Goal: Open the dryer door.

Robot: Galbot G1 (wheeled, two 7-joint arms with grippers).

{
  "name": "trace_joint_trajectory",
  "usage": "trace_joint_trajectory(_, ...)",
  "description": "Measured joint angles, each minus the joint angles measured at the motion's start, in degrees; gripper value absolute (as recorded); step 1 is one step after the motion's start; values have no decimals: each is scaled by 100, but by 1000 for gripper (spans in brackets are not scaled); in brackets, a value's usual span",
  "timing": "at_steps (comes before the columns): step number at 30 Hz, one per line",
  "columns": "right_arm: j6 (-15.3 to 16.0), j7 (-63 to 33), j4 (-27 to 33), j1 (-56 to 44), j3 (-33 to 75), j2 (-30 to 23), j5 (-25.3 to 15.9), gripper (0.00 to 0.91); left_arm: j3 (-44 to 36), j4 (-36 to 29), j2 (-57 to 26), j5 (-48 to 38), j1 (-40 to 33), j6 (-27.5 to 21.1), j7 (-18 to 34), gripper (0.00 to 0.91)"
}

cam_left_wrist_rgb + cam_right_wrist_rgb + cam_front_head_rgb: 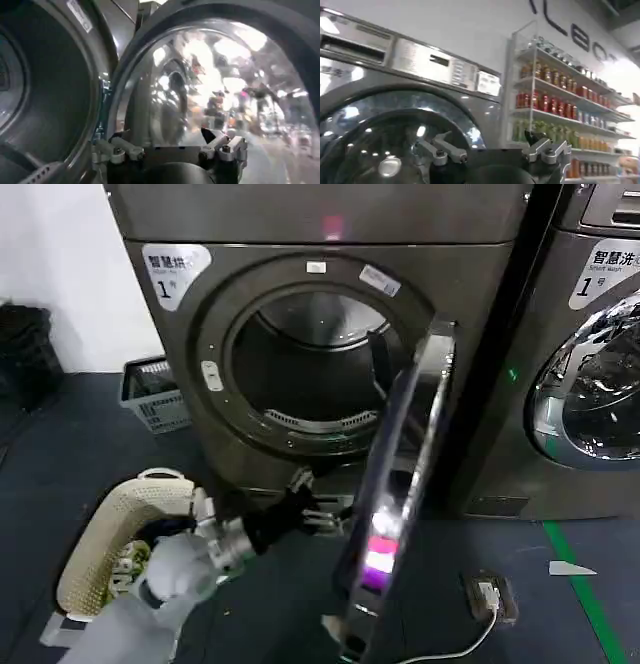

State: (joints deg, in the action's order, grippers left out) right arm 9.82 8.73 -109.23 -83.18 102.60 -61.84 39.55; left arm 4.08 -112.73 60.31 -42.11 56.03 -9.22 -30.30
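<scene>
The dryer door (400, 484) stands swung well out from the drum opening (310, 364), seen nearly edge-on in the head view and hinged on the machine's right; the job looks all but done. The left gripper (318, 512) sits low, just inside the door's inner face, its fingers (119, 150) spread and holding nothing — in its wrist view the domed glass (210, 85) looms close ahead. To finish well, it should nudge the door a little wider with a gentle outward sweep, then draw back clear of the rim; the right gripper (492, 152) idles, fingers parted, facing the neighbouring machine (395, 100).
</scene>
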Motion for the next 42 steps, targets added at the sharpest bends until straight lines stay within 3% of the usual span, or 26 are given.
trace_joint_trajectory(6, -1, -225, 121, -72, 305, -44, 111, 907, -645, 353, 294, 62, -443, 5, 23, 907)
trace_joint_trajectory(10, -13, -242, 94, -157, 484, -49, 430, 907, -1024, 632, 519, 68, -788, 13, 39, 907)
trace_joint_trajectory(42, 89, -254, 369, -498, 1235, 78, 452, 907, -2584, 2401, 2360, 397, -2257, 283, 557, 907)
